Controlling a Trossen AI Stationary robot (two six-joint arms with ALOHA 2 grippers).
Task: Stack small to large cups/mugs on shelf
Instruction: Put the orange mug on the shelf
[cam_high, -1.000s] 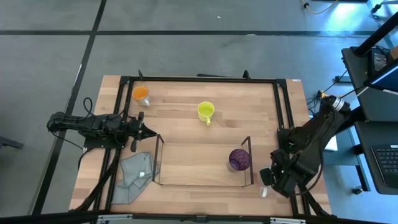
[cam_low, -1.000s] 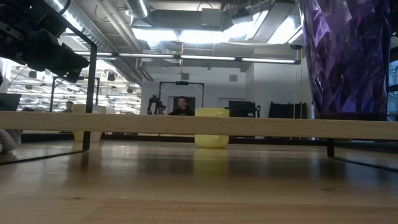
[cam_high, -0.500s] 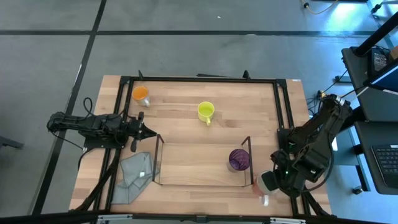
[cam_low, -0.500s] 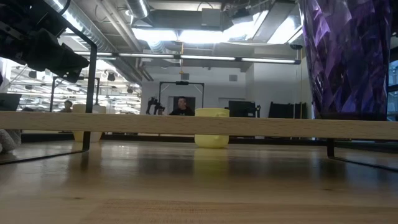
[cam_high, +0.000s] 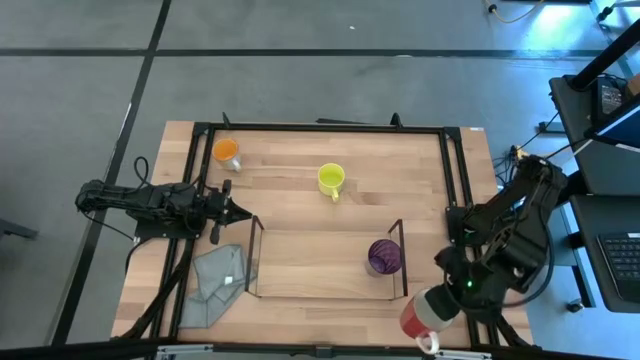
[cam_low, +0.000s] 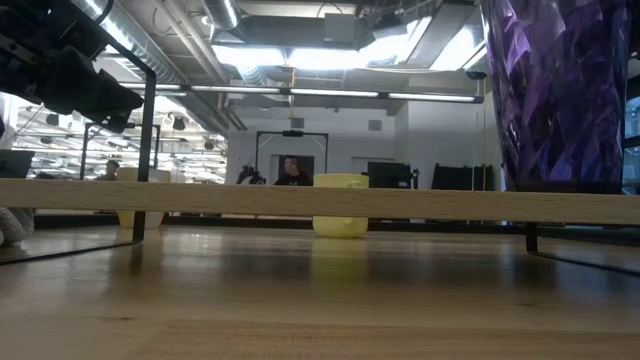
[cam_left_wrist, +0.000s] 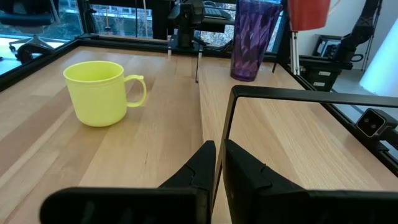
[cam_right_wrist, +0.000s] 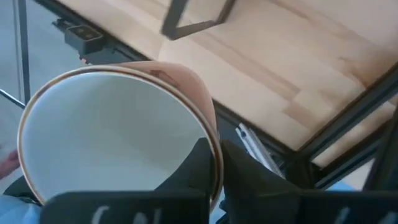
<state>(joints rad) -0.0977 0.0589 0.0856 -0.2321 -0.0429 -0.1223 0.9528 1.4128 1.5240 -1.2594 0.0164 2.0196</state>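
- Fingers (cam_right_wrist: 211, 163) of the right gripper (cam_high: 452, 296) are pinched on the rim of a mug (cam_high: 421, 315) that is red outside and white inside, 1 finger within the rim and 1 outside it.
- That mug (cam_right_wrist: 118, 134) is carried above the table's near right corner, just off the near right corner of the shelf (cam_high: 322, 297); the high view shows its handle pointing toward the table's near edge.
- Left gripper (cam_high: 240, 213) lies low over the table's left side, just beside the shelf's far left corner, and its fingers (cam_left_wrist: 202, 163) are closed on the thin dark frame of the shelf's left end.
- Shelf ends are open thin dark frames (cam_left_wrist: 261, 92), and the rack sits on the near half of the wooden table (cam_high: 290, 185).
- Purple tumbler (cam_high: 384, 257) stands upright inside the shelf at its right end, close against the right frame; the low view shows it (cam_low: 558, 90) large at the right.
- Yellow mug (cam_high: 331, 179) stands on the bare table beyond the shelf, near the middle, with its handle (cam_left_wrist: 138, 90) turned toward the shelf.
- Orange cup (cam_high: 227, 152) stands near the far left corner of the table, well apart from the other 3 cups.
- Grey cloth (cam_high: 216, 283) lies crumpled at the near left, just outside the shelf's left frame.
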